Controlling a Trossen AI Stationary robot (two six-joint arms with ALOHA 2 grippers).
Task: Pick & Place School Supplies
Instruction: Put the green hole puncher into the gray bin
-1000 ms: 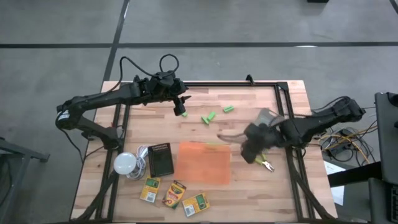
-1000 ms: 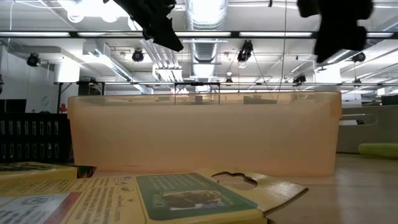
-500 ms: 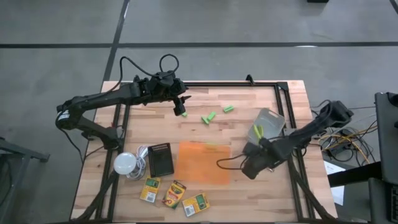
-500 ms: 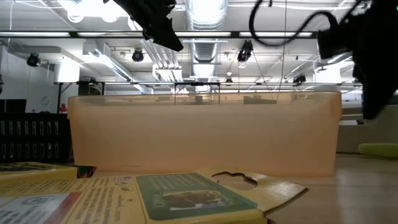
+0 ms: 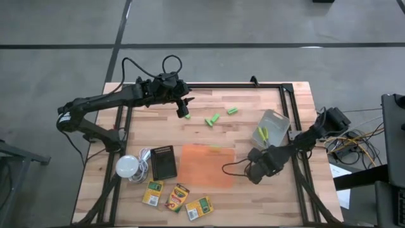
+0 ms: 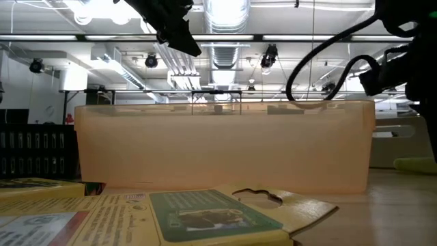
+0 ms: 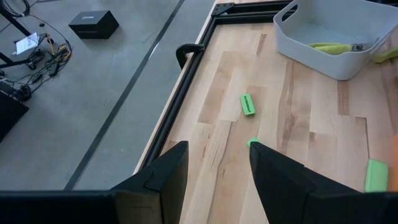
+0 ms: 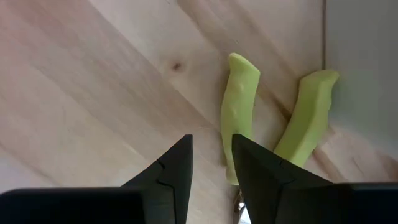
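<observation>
The right end effector [image 5: 256, 174] has been lowered further toward the bench [image 5: 253, 101] beside the orange tray [image 5: 207, 166], its fingers parted narrowly and empty, poised just above the yellow-green handles of the pliers [image 8: 239, 112] lying flat beside the grey bin [image 5: 271, 128].

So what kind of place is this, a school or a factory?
Probably a robotics lab or workshop in an industrial hall. The wooden table stands on bare concrete floor, exposed ceiling ducts and strip lights run overhead, and loose cables lie beside the rig.
</observation>
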